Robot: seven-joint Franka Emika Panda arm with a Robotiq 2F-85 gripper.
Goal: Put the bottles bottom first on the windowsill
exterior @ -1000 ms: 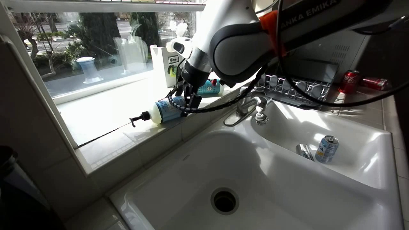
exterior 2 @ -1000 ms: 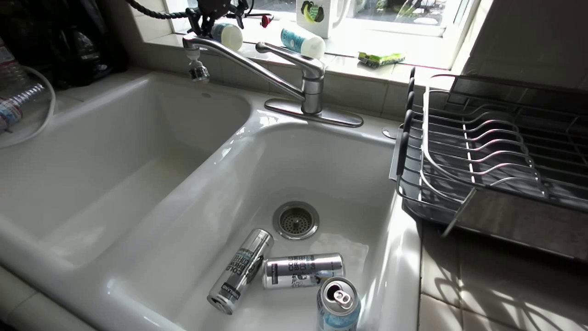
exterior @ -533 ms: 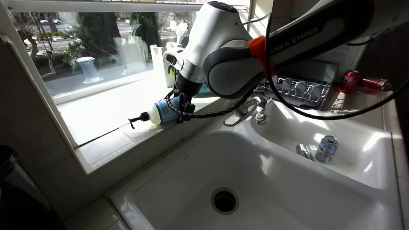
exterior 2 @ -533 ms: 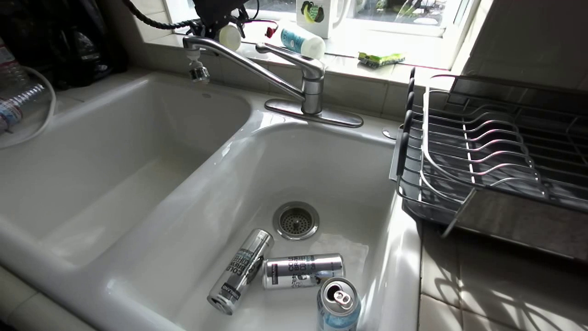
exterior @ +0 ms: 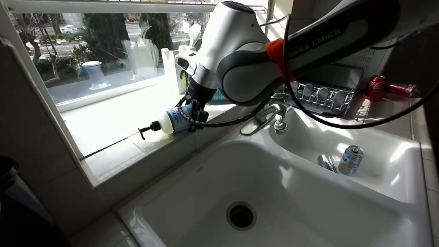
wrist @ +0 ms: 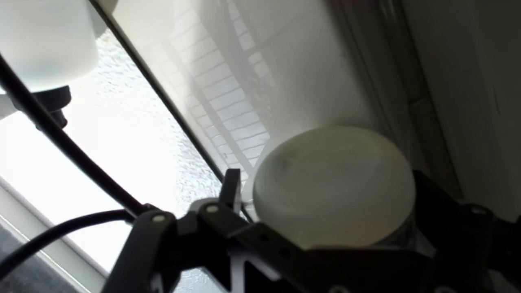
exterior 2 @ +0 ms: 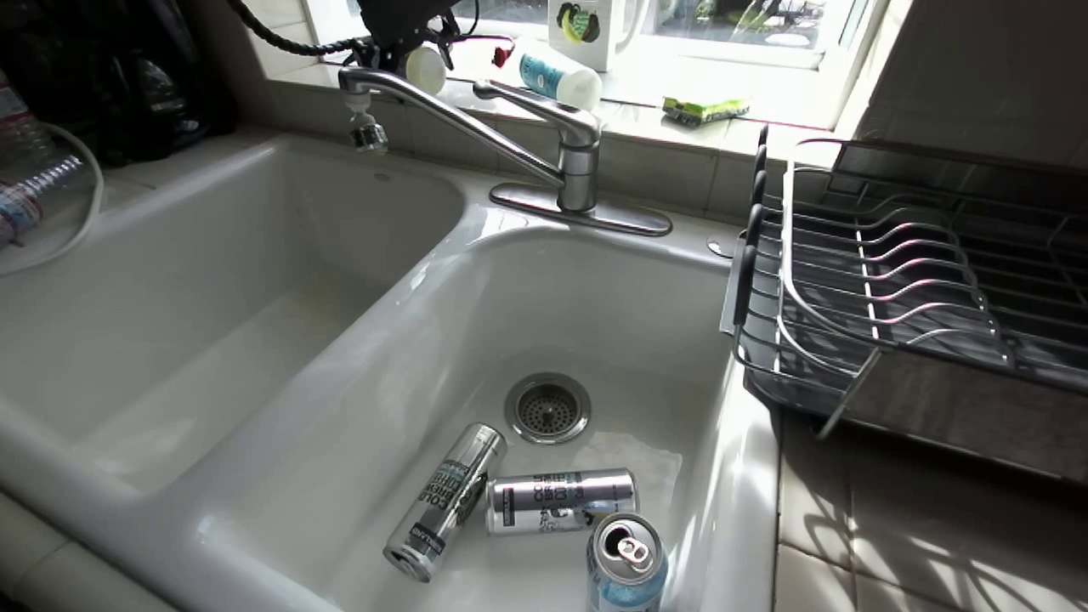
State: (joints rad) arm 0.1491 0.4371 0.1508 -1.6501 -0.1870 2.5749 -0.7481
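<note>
On the bright windowsill a pale blue bottle lies on its side, its black pump pointing away from the arm. My gripper straddles this bottle near its bottom end. In the wrist view the bottle's round bottom sits between the jaws; a gap shows beside the left finger, while contact at the dark right side cannot be judged. The brighter blue bottle lies on the sill too, bottom toward the sink, partly hidden behind the arm in an exterior view. Its cap is not clearly seen.
A white pitcher stands on the sill behind the brighter blue bottle, and a green sponge packet lies farther along. Below the sill are the faucet and double sink with several cans. A dish rack stands beside it.
My gripper has come down over the pale blue bottle and shifted toward its pump, then held almost still. The bottle has shifted very slightly.
</note>
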